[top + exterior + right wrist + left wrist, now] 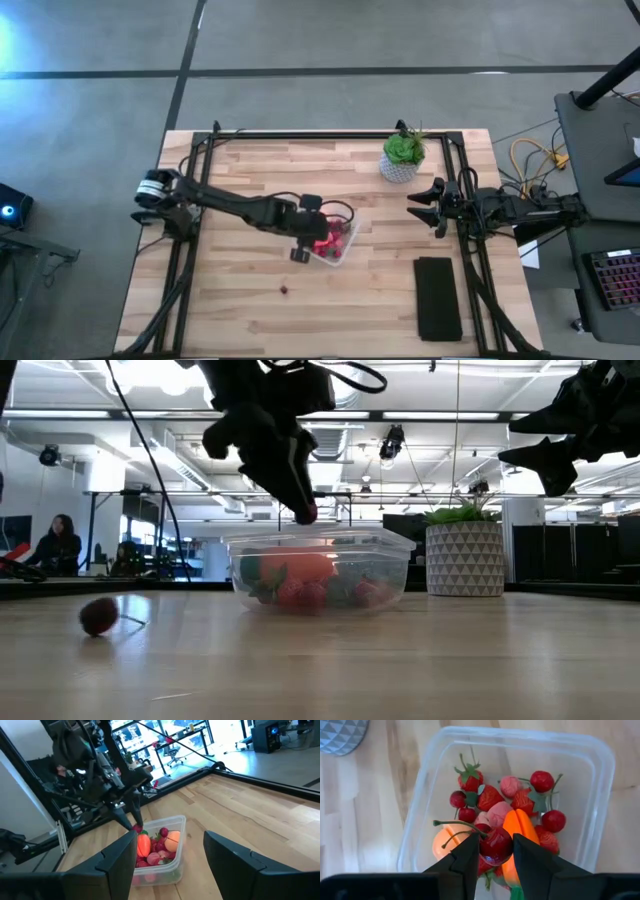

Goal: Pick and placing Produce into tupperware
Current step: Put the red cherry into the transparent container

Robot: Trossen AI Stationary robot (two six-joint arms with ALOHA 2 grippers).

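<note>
The clear tupperware (335,243) stands mid-table and holds several pieces of produce: red strawberries (489,797), cherries, an orange carrot-like piece (520,827) and a peach-coloured round fruit (445,845). My left gripper (496,845) hangs just above its open top (305,510), shut on a dark red cherry (496,844). Another small red piece (98,615) lies on the bare wood near the front (285,290). My right gripper (428,208) waits open at the table's right side, raised, with nothing between its fingers. My left gripper pinches the cherry's round body (495,851) between its two fingertips. The fingers slant down from above, coming from the table's left. The cherry is lifted clear, over the produce in the tupperware, and its green stem (455,823) sticks out sideways past one finger.
A green plant in a white patterned pot (402,158) stands at the far right of the tupperware. A flat black slab (438,298) lies near the right front. Black frame rails (190,250) run along the table's left, right and far sides.
</note>
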